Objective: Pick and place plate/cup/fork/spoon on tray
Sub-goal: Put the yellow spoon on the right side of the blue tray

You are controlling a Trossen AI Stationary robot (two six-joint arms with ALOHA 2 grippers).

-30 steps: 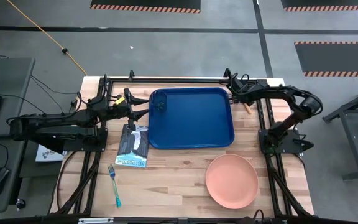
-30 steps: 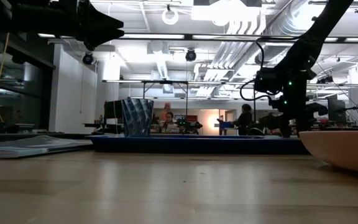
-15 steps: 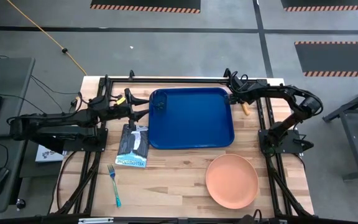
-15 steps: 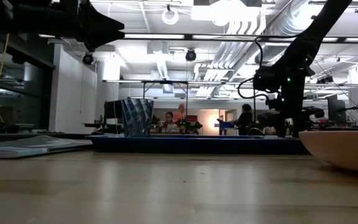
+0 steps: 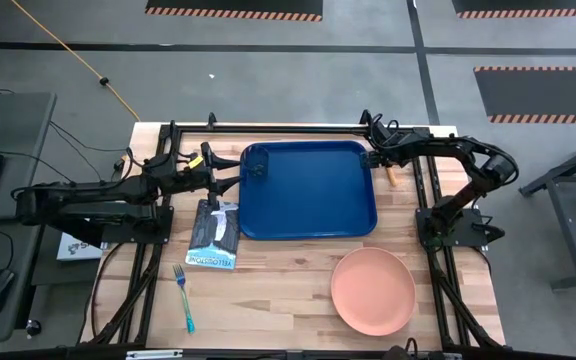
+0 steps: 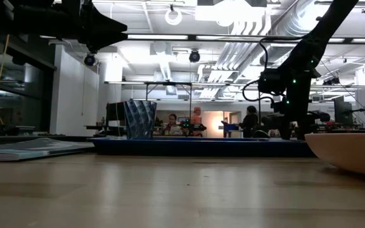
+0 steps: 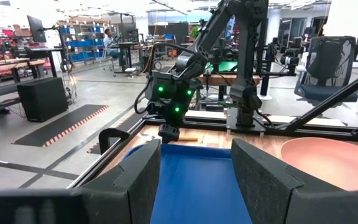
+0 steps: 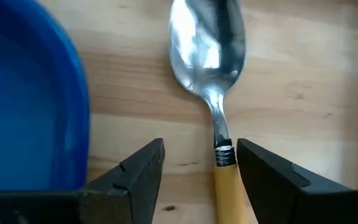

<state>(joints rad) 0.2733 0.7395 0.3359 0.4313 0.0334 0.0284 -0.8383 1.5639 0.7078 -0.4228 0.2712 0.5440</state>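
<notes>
The blue tray [image 5: 308, 200] lies mid-table, with the dark see-through cup [image 5: 258, 165] standing in its far left corner. The orange-handled spoon [image 8: 207, 43] lies flat on the wood just off the tray's far right corner. My right gripper [image 8: 201, 163] is open above it, pointing down, one finger on either side of the handle [image 8: 227, 186]. My left gripper [image 5: 232, 183] is open and empty over the tray's left rim. The salmon plate [image 5: 372, 291] lies at the near right. The blue-handled fork [image 5: 183, 297] lies at the near left.
A dark packet with white print [image 5: 214, 235] lies just left of the tray. Black frame rails run along the table's left, right and far sides. Bare wood lies between the tray and the near edge. People show in the room beyond.
My right gripper has shifted a little toward the table's left edge above the spoon, staying open. A person has walked across the room behind the table.
</notes>
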